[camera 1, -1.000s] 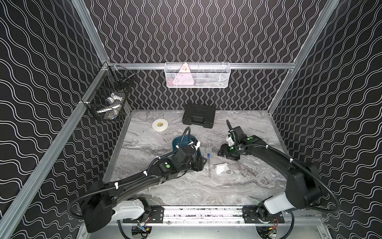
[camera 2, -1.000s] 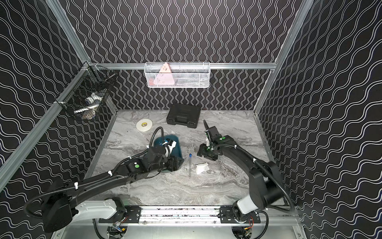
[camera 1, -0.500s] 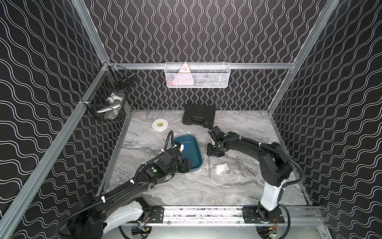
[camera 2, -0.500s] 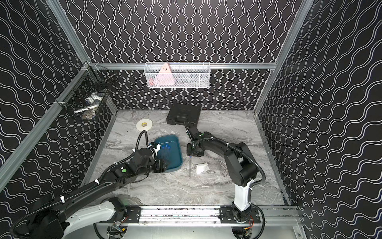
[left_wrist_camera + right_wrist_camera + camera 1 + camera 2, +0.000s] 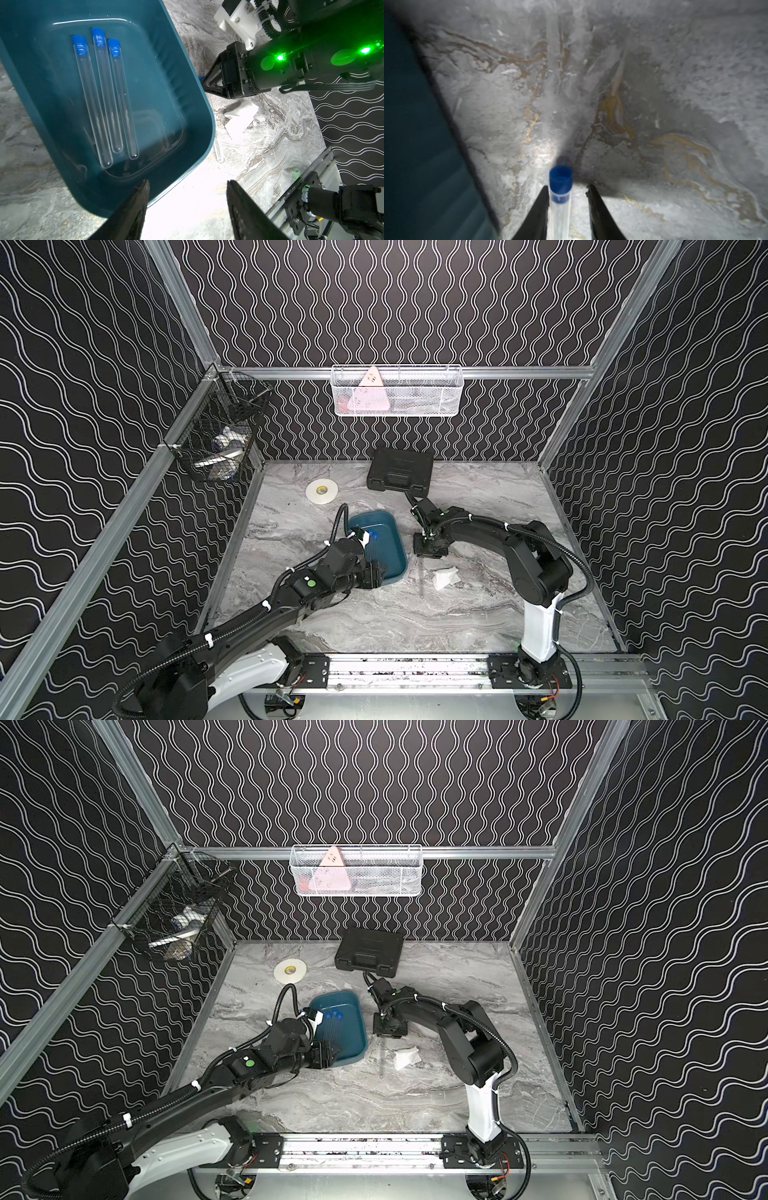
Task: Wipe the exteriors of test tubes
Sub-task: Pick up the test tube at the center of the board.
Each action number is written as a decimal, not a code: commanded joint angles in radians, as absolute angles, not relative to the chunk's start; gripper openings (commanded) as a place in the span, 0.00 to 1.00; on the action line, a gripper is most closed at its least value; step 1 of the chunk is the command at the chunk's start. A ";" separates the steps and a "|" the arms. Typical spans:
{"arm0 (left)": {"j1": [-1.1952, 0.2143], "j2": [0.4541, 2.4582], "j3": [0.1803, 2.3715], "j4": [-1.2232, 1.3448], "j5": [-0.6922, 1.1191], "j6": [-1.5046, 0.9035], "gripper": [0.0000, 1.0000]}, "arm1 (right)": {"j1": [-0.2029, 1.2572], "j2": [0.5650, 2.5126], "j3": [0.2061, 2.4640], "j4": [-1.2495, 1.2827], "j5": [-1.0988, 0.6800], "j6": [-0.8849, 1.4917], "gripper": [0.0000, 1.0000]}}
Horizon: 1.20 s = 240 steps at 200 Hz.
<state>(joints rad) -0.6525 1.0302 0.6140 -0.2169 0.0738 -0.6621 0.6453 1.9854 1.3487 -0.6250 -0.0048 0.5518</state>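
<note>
The tray (image 5: 187, 83) holds three capped tubes (image 5: 107, 93) side by side, caps at its far end. The fourth tube (image 5: 560, 209) lies on the worktop (image 5: 374, 622) just right of the tray. The right gripper (image 5: 567, 187) straddles its cap end, jaws closing: one touches it, one stands apart. The left gripper (image 5: 187, 180) hovers over the tray's near rim, jaws released and empty. A tissue (image 5: 446, 576) lies right of that tube. The white basket (image 5: 449, 393) holds a pink triangle (image 5: 370, 393). The contents of the black basket (image 5: 216, 435) are hard to make out.
</note>
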 commanded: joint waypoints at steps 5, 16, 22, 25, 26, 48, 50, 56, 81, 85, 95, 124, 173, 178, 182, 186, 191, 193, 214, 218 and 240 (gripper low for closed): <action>-0.651 1.027 0.611 -0.192 0.078 -0.681 0.64 | 0.653 1.999 1.346 -0.649 0.018 0.548 0.29; -0.650 1.028 0.611 -0.190 0.079 -0.681 0.64 | 0.655 2.001 1.341 -0.646 0.019 0.549 0.27; -0.651 1.028 0.610 -0.190 0.081 -0.681 0.64 | 0.657 2.002 1.338 -0.644 0.019 0.548 0.26; -0.652 1.029 0.610 -0.189 0.081 -0.680 0.64 | 0.657 2.003 1.337 -0.644 0.019 0.549 0.26; -0.652 1.029 0.610 -0.189 0.081 -0.680 0.64 | 0.657 2.003 1.336 -0.643 0.019 0.548 0.25; -0.651 1.033 0.616 -0.190 0.090 -0.674 0.65 | 0.657 2.010 1.331 -0.639 0.008 0.549 0.20; -0.651 1.034 0.617 -0.189 0.091 -0.673 0.65 | 0.657 2.010 1.331 -0.638 0.007 0.549 0.20; -0.651 1.035 0.617 -0.189 0.094 -0.671 0.65 | 0.657 2.010 1.328 -0.634 0.002 0.550 0.19; -0.651 1.044 0.623 -0.179 0.116 -0.660 0.65 | 0.655 1.987 1.309 -0.600 -0.041 0.565 0.17; -0.652 1.045 0.624 -0.176 0.120 -0.658 0.65 | 0.655 1.981 1.306 -0.596 -0.046 0.567 0.16; -0.651 1.050 0.624 -0.164 0.134 -0.652 0.65 | 0.652 1.962 1.303 -0.584 -0.067 0.572 0.16; -0.650 1.076 0.621 -0.101 0.207 -0.649 0.66 | 0.634 1.875 1.283 -0.542 -0.155 0.579 0.15; -0.651 1.159 0.603 0.105 0.378 -0.695 0.66 | 0.557 1.654 1.218 -0.495 -0.313 0.610 0.16; -0.650 1.174 0.605 0.128 0.395 -0.700 0.65 | 0.545 1.631 1.205 -0.485 -0.332 0.619 0.16; -0.651 1.186 0.608 0.148 0.412 -0.706 0.65 | 0.537 1.613 1.196 -0.476 -0.348 0.625 0.16; -0.651 1.198 0.609 0.173 0.428 -0.715 0.65 | 0.531 1.593 1.188 -0.469 -0.361 0.631 0.16; -0.652 1.215 0.609 0.207 0.452 -0.727 0.65 | 0.522 1.570 1.175 -0.457 -0.372 0.639 0.16; -0.651 1.218 0.609 0.222 0.462 -0.733 0.65 | 0.519 1.561 1.171 -0.454 -0.377 0.644 0.16; -0.655 1.278 0.612 0.367 0.529 -0.792 0.63 | 0.494 1.484 1.139 -0.421 -0.403 0.674 0.16; -0.655 1.287 0.612 0.386 0.536 -0.801 0.63 | 0.492 1.471 1.139 -0.414 -0.405 0.681 0.16; -0.667 1.326 0.625 0.444 0.543 -0.826 0.61 | 0.483 1.415 1.088 -0.369 -0.401 0.708 0.16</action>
<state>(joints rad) -0.6571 1.2938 0.6090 0.2699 0.4797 -0.7654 0.4927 1.4635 1.1191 -0.4419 -0.3683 0.6521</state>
